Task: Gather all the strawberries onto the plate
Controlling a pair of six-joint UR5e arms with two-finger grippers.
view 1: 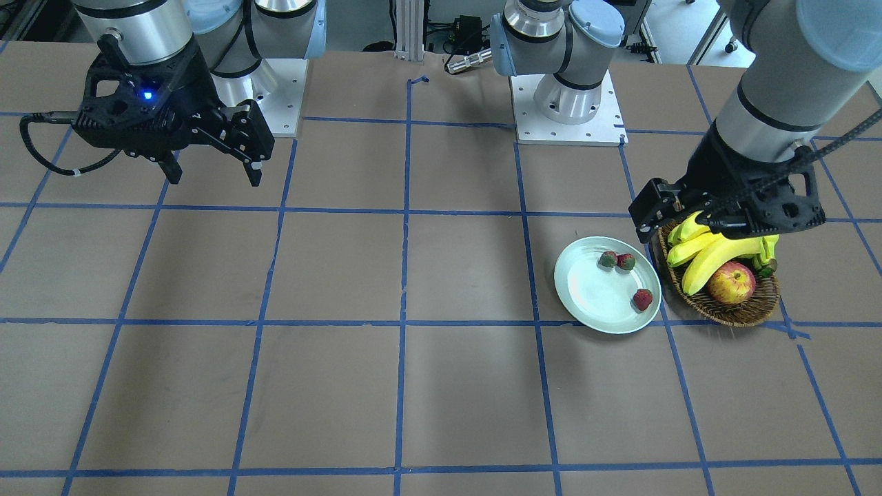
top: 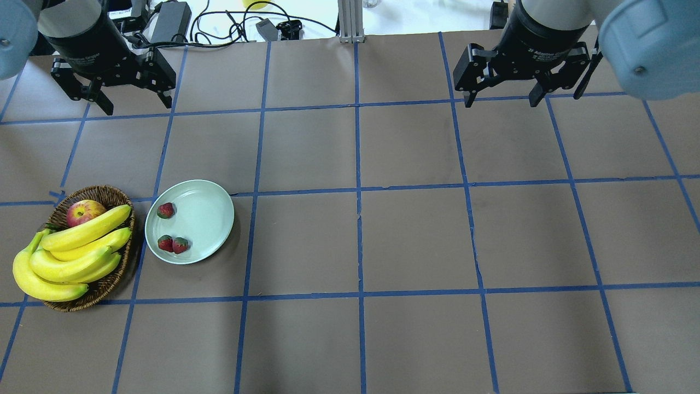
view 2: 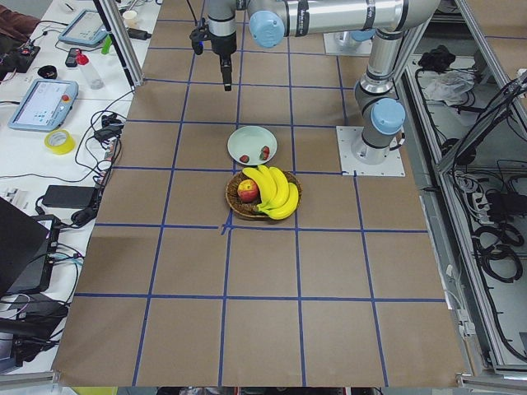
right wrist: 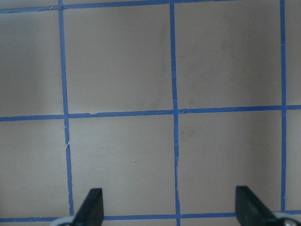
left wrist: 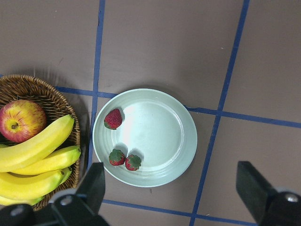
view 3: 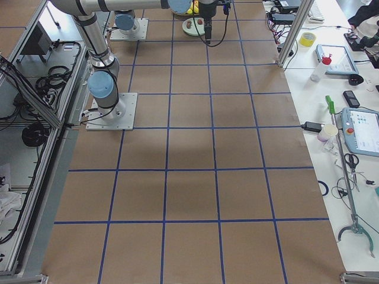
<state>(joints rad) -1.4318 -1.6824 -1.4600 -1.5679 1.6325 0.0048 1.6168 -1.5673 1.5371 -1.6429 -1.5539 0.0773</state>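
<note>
Three strawberries lie in the mint-green plate (top: 205, 216). One (top: 165, 210) lies alone near the rim on the basket side, and two (top: 165, 243) (top: 180, 245) touch each other near the rim closest to me. In the left wrist view they show as one apart (left wrist: 113, 118) and a pair (left wrist: 116, 157) (left wrist: 133, 162) on the plate (left wrist: 155, 127). My left gripper (top: 136, 103) is open and empty, high above the plate. My right gripper (top: 500, 101) is open and empty, high over bare table far to the right, and the right wrist view (right wrist: 168, 192) shows only table beneath it.
A brown wicker basket (top: 104, 285) stands just left of the plate, with a bunch of bananas (top: 71, 257) and a red-yellow apple (top: 85, 212) in it. Brown paper with blue tape grid lines covers the table. Cables and a power brick (top: 169, 22) lie beyond the far edge.
</note>
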